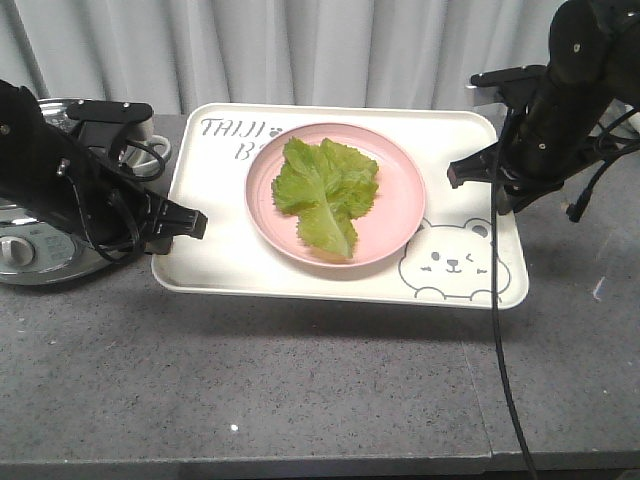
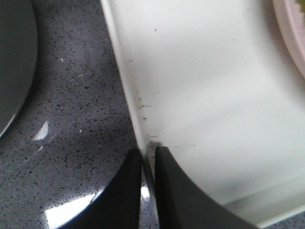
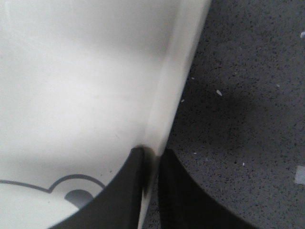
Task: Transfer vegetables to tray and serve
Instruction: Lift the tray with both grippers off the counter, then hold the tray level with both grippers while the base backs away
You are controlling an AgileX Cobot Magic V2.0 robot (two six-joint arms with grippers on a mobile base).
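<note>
The vegetables (image 1: 325, 195), 1 green lettuce leaf, are laid on the pink plate (image 1: 400, 215), which is set in the tray (image 1: 220, 265) between the 2 pairs of fingers. The tray's left rim is pinched by the left fingers (image 2: 125, 191), 1 inside the rim and 1 outside. The right rim is clamped likewise by the right fingers (image 3: 119, 195). A shadow is cast beneath the tray on the grey counter (image 1: 300, 390).
</note>
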